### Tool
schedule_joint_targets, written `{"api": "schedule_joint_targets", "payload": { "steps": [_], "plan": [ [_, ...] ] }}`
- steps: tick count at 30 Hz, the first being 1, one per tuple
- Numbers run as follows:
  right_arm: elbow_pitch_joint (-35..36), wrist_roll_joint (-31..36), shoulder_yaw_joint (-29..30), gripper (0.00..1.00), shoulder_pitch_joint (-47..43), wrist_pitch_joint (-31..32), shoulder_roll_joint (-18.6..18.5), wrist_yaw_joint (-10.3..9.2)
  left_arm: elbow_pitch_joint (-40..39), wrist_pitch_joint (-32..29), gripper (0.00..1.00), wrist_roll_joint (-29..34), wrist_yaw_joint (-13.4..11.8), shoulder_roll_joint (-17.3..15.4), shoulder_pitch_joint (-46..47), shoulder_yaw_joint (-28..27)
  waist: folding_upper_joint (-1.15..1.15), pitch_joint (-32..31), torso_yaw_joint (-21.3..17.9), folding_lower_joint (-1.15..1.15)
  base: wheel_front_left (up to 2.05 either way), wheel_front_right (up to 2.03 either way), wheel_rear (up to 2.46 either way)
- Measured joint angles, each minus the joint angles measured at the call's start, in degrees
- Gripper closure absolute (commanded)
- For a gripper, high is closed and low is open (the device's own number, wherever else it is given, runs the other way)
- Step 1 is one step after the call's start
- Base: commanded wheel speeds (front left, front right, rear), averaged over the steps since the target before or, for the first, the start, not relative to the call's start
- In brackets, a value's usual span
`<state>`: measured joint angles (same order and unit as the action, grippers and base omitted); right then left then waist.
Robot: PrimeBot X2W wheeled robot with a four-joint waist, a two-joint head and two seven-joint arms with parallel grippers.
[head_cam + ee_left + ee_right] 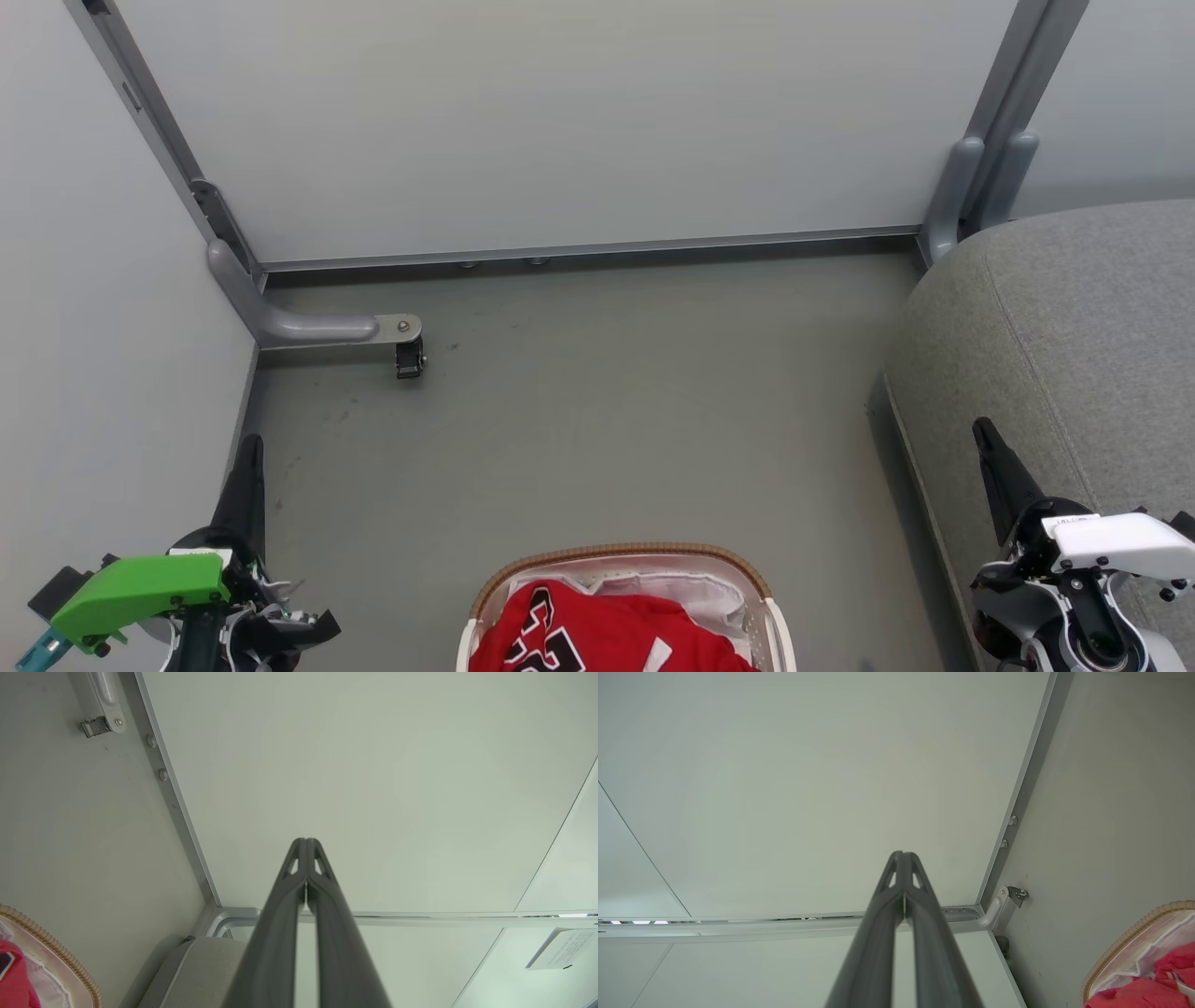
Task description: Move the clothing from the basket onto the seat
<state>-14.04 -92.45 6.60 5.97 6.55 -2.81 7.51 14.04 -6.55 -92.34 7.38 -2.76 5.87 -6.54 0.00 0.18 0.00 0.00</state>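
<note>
Pressed together, empty: left gripper [250,448] at 8 o'clock, right gripper [985,439] at 4. Between them at 6, clothing [607,635] heaped in the basket [625,551]; seat [1074,327] at 3. Nothing grasped yet; first pickup pending. Next, likely: spread fingers, dip toward 6.

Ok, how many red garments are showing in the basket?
1 for certain: a bright red jersey with black-and-white numbers, bunched in the oval white plastic basket with brown woven rim, bottom centre of the head view. Others may hide beneath.
</note>
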Motion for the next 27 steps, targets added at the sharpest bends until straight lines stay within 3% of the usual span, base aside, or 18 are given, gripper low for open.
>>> {"api": "schedule_joint_targets", "payload": {
  "steps": [27],
  "plan": [
    [0.00, 0.00, 0.00, 1.00, 0.00, 0.00, 0.00, 0.00, -0.01, 0.00, 1.00, 0.00, 0.00, 0.00, 0.00, 0.00, 0.00, 0.00, 0.00, 0.00, 0.00, 0.00, 0.00]
  ]
}}
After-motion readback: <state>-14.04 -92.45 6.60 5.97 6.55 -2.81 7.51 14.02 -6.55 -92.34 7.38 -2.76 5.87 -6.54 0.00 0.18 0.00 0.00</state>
